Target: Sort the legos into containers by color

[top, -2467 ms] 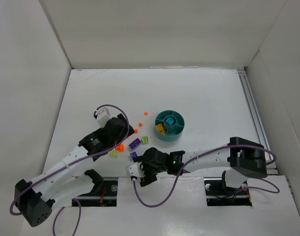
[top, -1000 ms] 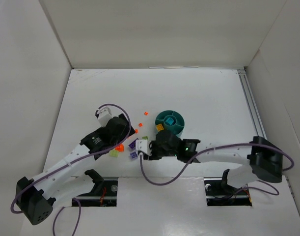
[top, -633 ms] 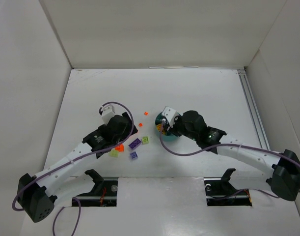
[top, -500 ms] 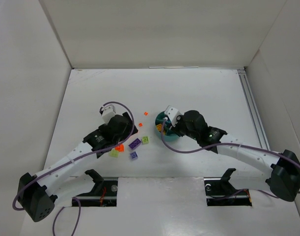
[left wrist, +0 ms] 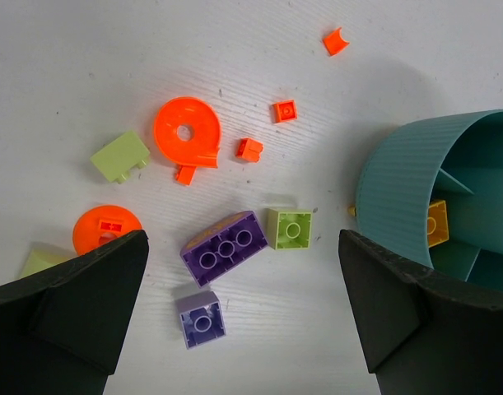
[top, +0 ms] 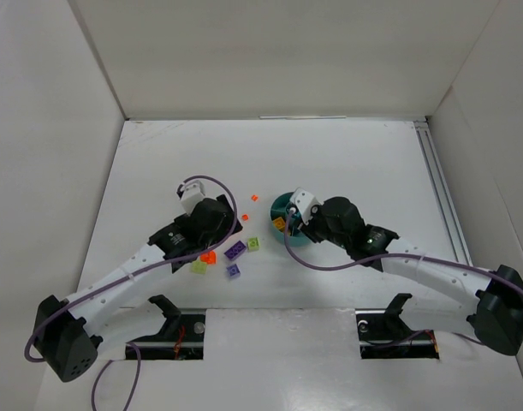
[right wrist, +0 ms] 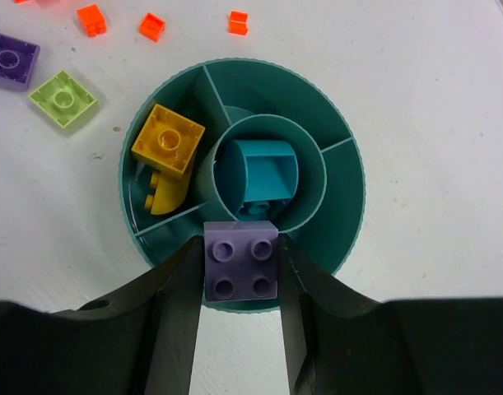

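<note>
Right fingers [right wrist: 181,300]: clamped on both sides of a pale purple brick [right wrist: 240,262] with four studs.
Pale purple brick: low in the centre of the right wrist view, over the lower rim of the teal dish [right wrist: 343,197]. I cannot tell whether it touches the rim.
Left fingers [left wrist: 70,317]: spread wide at the two lower corners of the left wrist view, gripping nothing, above loose pieces on the desk [left wrist: 111,49].
Teal dish: stands on the desk at the right edge of the left wrist view. In the top view it is just right of centre, partly hidden under the right arm.
Centre cup [right wrist: 319,177]: holds a teal piece [right wrist: 266,171].
Left wedge: holds a yellow brick [right wrist: 167,140], with a second yellow piece [right wrist: 163,196] just below it in the frame.
Loose purple: a long purple brick [left wrist: 223,247] lies at the lower centre of the left wrist view, and a small purple brick [left wrist: 202,318] lies just below it.
Loose lime: a lime square brick [left wrist: 289,228] lies just right of the long purple brick, near the dish wall but apart from it. A lime plate [left wrist: 119,156] lies at the left.
Loose orange: an orange ring [left wrist: 186,132] lies upper left of centre. An orange disc [left wrist: 105,230] lies at the left, by the left finger.
Small orange: an orange chip [left wrist: 249,149] lies just right of the ring, a tiny orange square [left wrist: 285,110] above the chip, and a curved orange bit [left wrist: 336,41] near the top edge.
</note>
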Tool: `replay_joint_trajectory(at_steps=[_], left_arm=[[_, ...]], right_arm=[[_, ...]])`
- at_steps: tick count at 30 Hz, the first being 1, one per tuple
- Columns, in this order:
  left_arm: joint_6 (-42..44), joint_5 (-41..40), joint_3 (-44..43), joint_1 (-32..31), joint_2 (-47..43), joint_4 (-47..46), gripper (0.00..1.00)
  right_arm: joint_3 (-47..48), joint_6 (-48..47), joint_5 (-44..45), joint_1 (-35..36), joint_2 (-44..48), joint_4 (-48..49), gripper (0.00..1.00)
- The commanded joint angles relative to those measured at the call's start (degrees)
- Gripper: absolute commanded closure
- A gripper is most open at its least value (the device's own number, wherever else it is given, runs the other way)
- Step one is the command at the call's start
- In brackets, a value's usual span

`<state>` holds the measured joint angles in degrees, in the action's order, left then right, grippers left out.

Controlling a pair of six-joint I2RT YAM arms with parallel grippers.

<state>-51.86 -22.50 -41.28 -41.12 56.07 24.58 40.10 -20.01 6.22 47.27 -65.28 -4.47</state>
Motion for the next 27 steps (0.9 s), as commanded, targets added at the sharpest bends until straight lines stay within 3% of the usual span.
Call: replay_joint_trajectory(at_steps=[1, 10, 17, 21, 25, 27], left_arm=[[0.7, 0.4, -2.1, 0.3, 0.2, -1.3, 0.00], [1.2, 1.0, -2.1, 0.3, 1.2, -1.3, 0.00], [3.2, 3.7, -1.1, 0.3, 2.3, -2.3, 0.00], [5.4, 6.5, -1.1, 0.3, 4.0, -2.9, 0.00], [8.3, 6.5, -0.6, -2.3, 6.2, -2.9, 0.00], [9.0, 5.0, -0.6, -3.5, 7.7, -2.3, 0.00]], right_arm=[[-0.8, 1.2, 1.3, 0.1, 0.0, -0.5, 0.56], [-0.8, 1.2, 1.3, 0.1, -0.6, -0.5, 0.38], [-0.8, 1.2, 0.7, 0.1, 2.4, -0.5, 0.36], [-0.3, 1.8, 1.4, 0.1, 5.1, -1.1, 0.28], [-0.3, 1.8, 2.9, 0.1, 7.3, -2.3, 0.14], [-0.3, 1.8, 3.4, -0.4, 7.3, -2.3, 0.14]])
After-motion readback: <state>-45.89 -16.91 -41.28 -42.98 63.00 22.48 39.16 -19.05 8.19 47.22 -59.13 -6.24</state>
